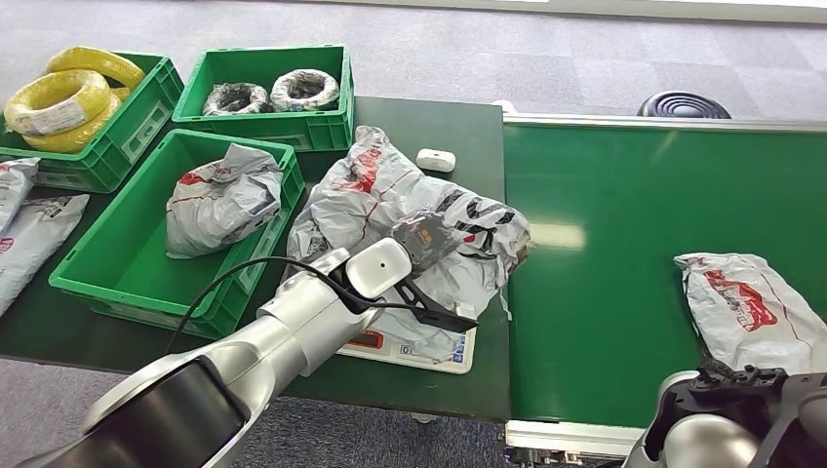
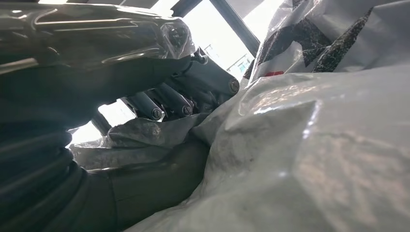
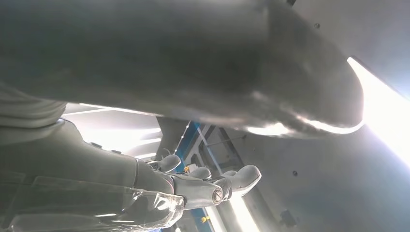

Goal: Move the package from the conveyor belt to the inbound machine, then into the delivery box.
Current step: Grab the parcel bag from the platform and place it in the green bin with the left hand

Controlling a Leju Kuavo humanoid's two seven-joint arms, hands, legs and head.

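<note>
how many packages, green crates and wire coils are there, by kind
grey packages: 5, one on the scale, one in the near crate, one on the conveyor belt, two at the left edge
green crates: 3
wire coils: 5, yellow and dark
total: 13

A package (image 1: 410, 210) lies on the inbound machine (image 1: 434, 353) on the table (image 1: 458, 132), left of the conveyor belt (image 1: 595, 253). The left hand (image 1: 424, 239) rests on this package. A second package (image 1: 746, 307) lies on the belt, at the near right. Left of the machine stands a crate (image 1: 107, 268) with a package (image 1: 219, 200) in it. Behind are two more crates (image 1: 322, 127) with cable coils (image 1: 59, 102).
</note>
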